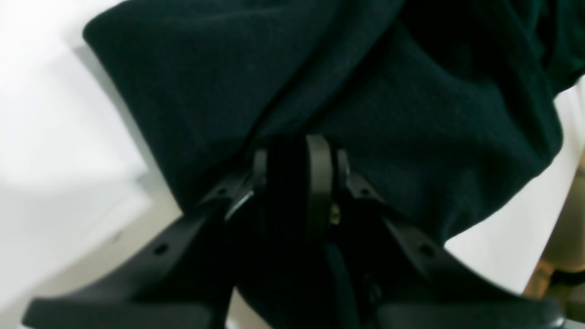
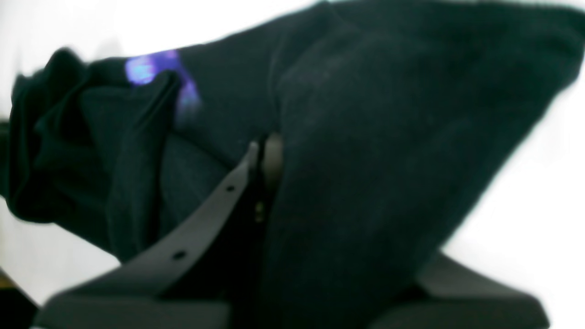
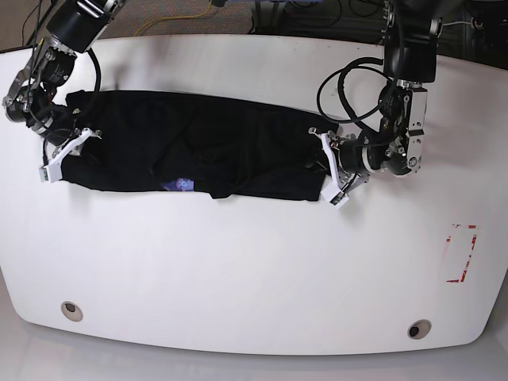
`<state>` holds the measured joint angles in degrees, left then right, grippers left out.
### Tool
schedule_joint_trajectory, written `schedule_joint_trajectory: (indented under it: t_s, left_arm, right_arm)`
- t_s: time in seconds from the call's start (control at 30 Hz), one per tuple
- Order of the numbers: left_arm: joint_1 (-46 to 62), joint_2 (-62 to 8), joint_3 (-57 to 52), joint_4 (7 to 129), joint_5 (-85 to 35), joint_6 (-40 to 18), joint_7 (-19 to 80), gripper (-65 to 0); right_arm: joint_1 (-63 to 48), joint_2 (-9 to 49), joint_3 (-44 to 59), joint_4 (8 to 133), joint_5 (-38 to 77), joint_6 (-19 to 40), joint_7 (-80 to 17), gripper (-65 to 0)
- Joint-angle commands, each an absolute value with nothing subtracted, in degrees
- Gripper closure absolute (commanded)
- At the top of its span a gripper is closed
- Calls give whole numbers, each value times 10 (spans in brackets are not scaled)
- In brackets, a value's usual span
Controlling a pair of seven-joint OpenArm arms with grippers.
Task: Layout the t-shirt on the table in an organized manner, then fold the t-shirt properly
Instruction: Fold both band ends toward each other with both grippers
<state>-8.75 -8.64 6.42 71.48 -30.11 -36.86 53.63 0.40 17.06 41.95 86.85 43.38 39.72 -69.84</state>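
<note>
I see the t-shirt (image 3: 198,151) stretched in a long bunched band across the far half of the desk (image 3: 254,270), a bit of purple print (image 3: 181,184) showing along its near edge. My left claw (image 3: 327,167) is pinched closed on the cloth at one end, and my right claw (image 3: 67,151) is clamped tight on the other end. A red marking (image 3: 462,252) sits well apart, toward the desk's edge.

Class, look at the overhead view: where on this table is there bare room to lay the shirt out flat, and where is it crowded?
Free: the wide white stretch of the table between the t-shirt and the near edge, bordered by the red marking. Crowded: the far strip, with the shirt, left tool and right tool.
</note>
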Motion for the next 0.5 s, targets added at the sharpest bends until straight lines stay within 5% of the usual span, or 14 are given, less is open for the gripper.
schedule_joint_trajectory:
  t_s: [0.0, 0.47]
  left_arm:
    - [-77, -82, 80, 706, -219, -347, 601, -93]
    - [-78, -28, 82, 707, -138, -346, 601, -93]
  right_arm:
    - [1, 170, 422, 938, 443, 400, -699, 0]
    - [0, 124, 294, 1127, 444, 400, -749, 0]
